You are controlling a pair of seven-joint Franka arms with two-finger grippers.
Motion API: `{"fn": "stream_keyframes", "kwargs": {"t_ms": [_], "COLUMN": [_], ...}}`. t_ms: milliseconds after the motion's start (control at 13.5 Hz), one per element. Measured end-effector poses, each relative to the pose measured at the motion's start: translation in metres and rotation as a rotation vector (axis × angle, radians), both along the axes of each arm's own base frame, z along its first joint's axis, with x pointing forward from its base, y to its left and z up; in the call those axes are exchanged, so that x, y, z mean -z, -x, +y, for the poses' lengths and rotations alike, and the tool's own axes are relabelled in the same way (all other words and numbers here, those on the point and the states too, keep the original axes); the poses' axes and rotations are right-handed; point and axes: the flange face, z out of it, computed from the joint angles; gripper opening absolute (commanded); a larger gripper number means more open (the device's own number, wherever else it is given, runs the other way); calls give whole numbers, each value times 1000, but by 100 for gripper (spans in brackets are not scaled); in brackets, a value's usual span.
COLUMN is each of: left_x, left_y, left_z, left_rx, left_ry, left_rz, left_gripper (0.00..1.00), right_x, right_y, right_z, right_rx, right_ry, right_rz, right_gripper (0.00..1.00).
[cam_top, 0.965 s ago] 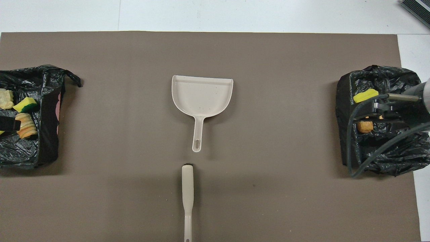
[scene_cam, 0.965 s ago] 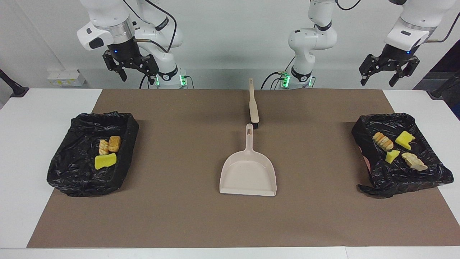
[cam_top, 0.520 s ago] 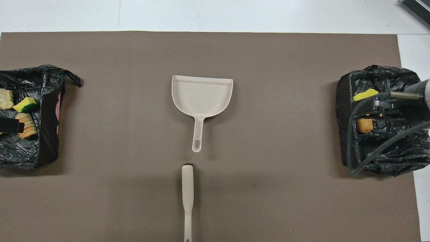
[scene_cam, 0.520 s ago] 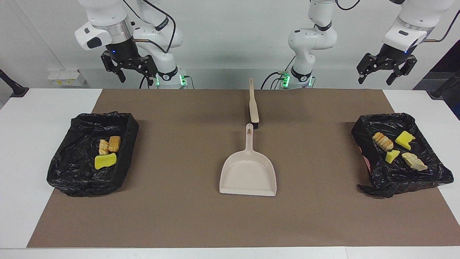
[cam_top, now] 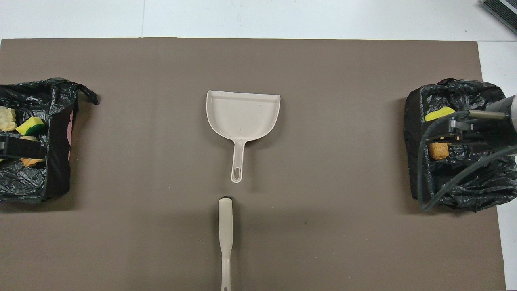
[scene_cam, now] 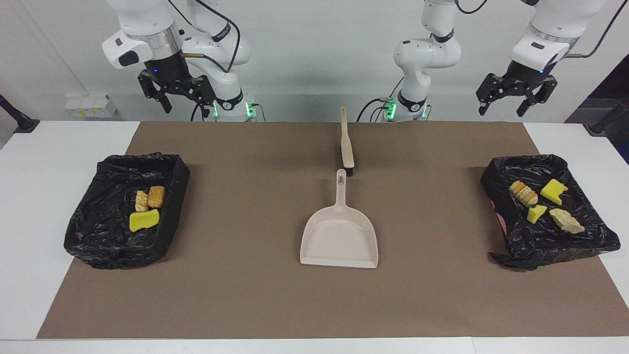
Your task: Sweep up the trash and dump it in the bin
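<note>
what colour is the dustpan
Beige dustpan; it shows best in the facing view.

Bright, even light falls from above. Soft, faint shadows lie on the brown mat [scene_cam: 255,236] beside the dustpan [scene_cam: 339,241] and the black-lined bins [scene_cam: 108,246]. The bin liners show small glossy glints. Both views are sharp, without visible blur or edge distortion.

The dustpan [cam_top: 242,115] lay mid-mat [cam_top: 323,121], its handle pointing at the brush [cam_top: 225,226] just nearer the robots; black-lined bins [cam_top: 416,133] of trash [cam_top: 438,114] flanked it.
</note>
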Motion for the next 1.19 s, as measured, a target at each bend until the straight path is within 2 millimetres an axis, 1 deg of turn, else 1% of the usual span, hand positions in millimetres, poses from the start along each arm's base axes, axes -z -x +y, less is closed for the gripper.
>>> {"fn": "stream_keyframes", "kwargs": {"t_ms": [297, 594, 1188], "left_x": [1, 1, 1], "left_y": [1, 0, 1], "left_z": [4, 22, 22], "left_rx": [-7, -40, -40], "left_ry": [0, 4, 4], "left_rz": [6, 10, 12], "left_gripper": [100, 100, 100], "right_x": [0, 0, 0], "right_y": [0, 0, 0], "right_z": [0, 0, 0], "right_rx": [0, 0, 0], "right_ry": [0, 0, 0], "right_rz": [0, 0, 0], "right_gripper": [100, 100, 100]}}
